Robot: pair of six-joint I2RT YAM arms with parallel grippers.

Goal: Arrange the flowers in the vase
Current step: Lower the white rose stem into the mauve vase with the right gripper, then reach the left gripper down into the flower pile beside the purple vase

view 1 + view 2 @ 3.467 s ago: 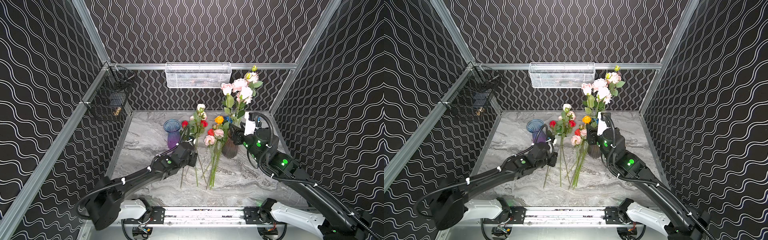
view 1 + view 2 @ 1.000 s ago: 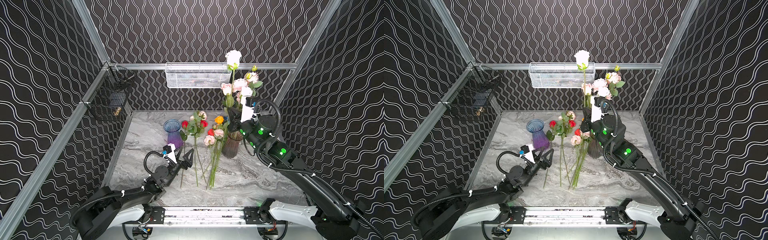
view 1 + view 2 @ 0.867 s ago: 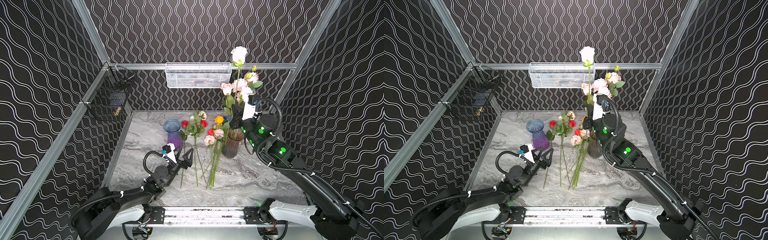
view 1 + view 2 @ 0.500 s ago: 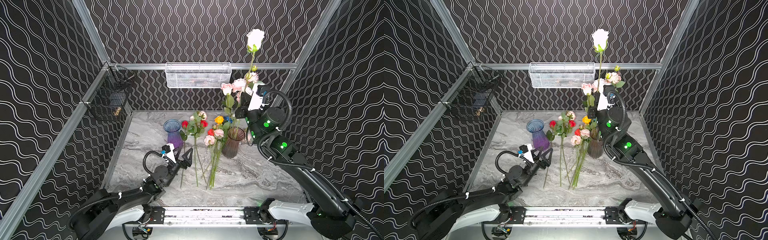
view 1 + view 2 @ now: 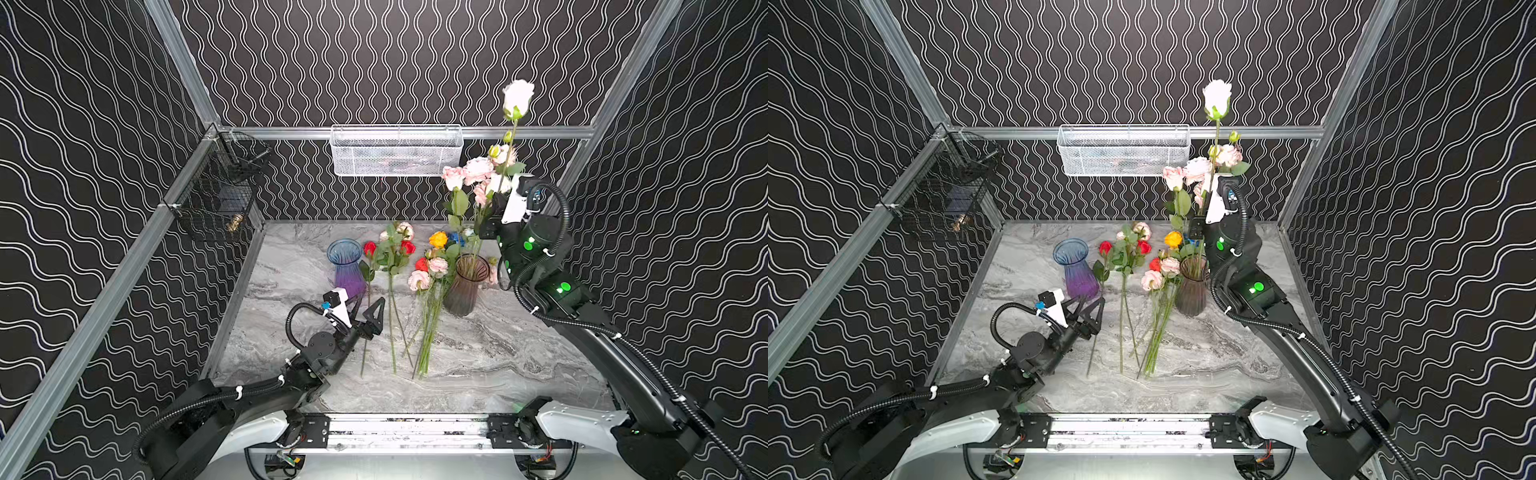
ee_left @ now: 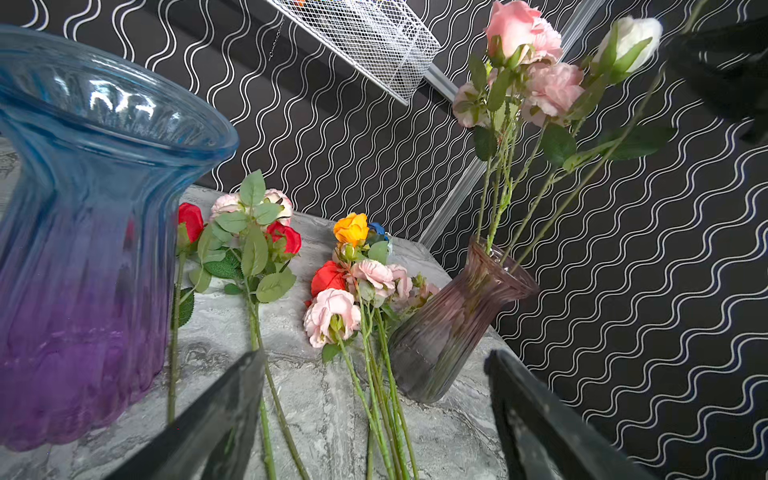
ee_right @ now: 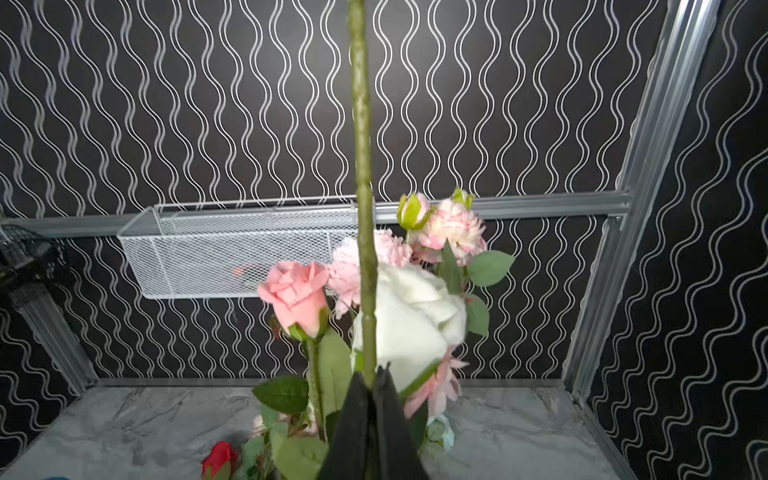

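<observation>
White rose lifted; brown vase holds pink flowers.

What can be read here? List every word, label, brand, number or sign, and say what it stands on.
None can be read.
The blue-and-purple ribbed glass vase, the smoky brown ribbed glass vase and the green-stemmed artificial flowers carry no lettering.
Whatever lies in the white wire-mesh basket on the back wall is too blurred to show any label.
</observation>
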